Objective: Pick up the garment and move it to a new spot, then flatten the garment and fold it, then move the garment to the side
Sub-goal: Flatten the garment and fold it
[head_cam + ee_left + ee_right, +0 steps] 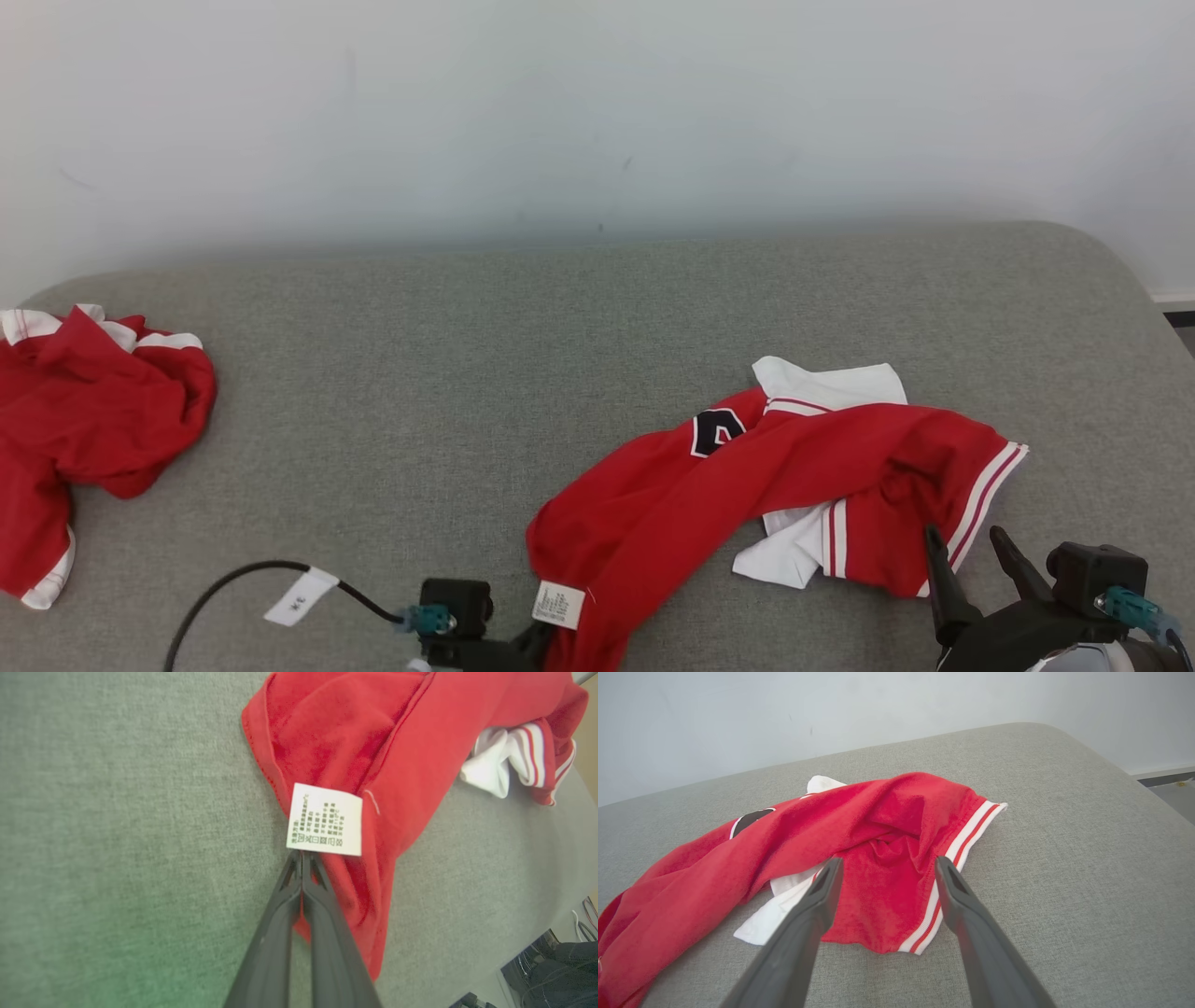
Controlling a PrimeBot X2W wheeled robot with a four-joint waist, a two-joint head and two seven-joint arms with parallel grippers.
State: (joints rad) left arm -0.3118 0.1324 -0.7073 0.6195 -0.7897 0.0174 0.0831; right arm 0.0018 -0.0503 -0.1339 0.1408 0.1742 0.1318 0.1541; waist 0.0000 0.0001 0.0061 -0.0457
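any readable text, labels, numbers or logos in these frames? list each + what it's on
Nothing reads cleanly.
White care label on the red garment: rows of small print and a row of wash symbols, too small to read.
Black patch on the garment: a white figure, partly folded away, cannot tell which.
White tag on the black cable: two dark marks, too blurred to read.
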